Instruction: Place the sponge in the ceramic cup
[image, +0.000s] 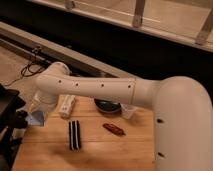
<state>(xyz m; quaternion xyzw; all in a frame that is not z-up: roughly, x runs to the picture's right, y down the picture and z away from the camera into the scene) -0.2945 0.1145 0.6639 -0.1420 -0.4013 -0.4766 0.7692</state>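
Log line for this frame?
claw: over table left edge | blue item, maybe the sponge, at claw | white cup: right of dark bowl, apart from claw | status: placement not done

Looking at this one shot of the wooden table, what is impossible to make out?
All in the camera view:
1. The gripper, at the left edge of the wooden table, is blurred, and the pale blue object at it cannot be identified.
2. The small white cup: top hidden behind the white arm.
3. The dark bowl: far side hidden by the arm; contents unseen.
4. The reddish-brown object: too blurred to identify.
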